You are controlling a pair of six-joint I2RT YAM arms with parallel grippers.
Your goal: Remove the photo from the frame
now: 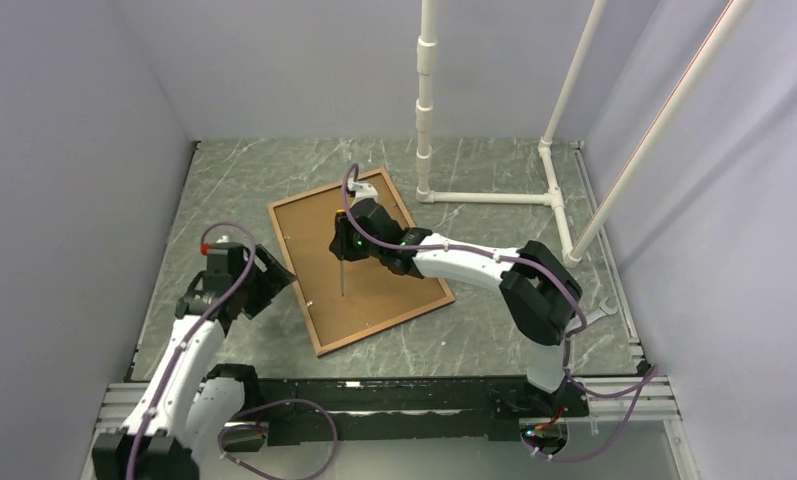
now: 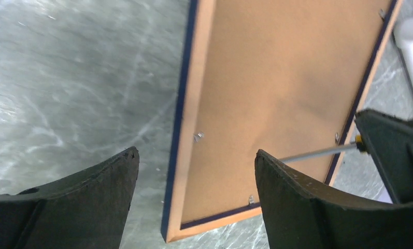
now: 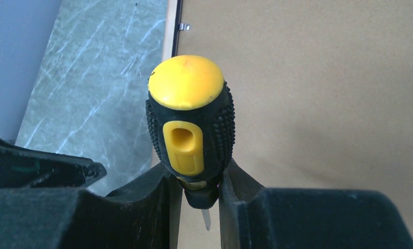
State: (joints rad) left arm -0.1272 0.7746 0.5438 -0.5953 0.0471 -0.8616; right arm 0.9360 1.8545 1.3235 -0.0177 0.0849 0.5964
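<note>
The photo (image 2: 276, 78) lies face down, showing only its plain brown hardboard back, inside the frame (image 2: 177, 119), whose thin navy edge runs round a pale wooden rim. Small metal clips (image 2: 198, 137) sit along the inner border. Both lie flat and askew mid-desk (image 1: 474, 170). The right claw (image 3: 199, 192) grips a yellow-and-black screwdriver (image 3: 189, 124), its shaft pointing down at the board. The left claw (image 2: 196, 153) hangs wide and empty over the frame's near left edge.

navy-edged frame (image 2: 191, 104) lies face down, slanted, w/ the photo (image 2: 276, 78) inside, brown hardboard back up.
</note>
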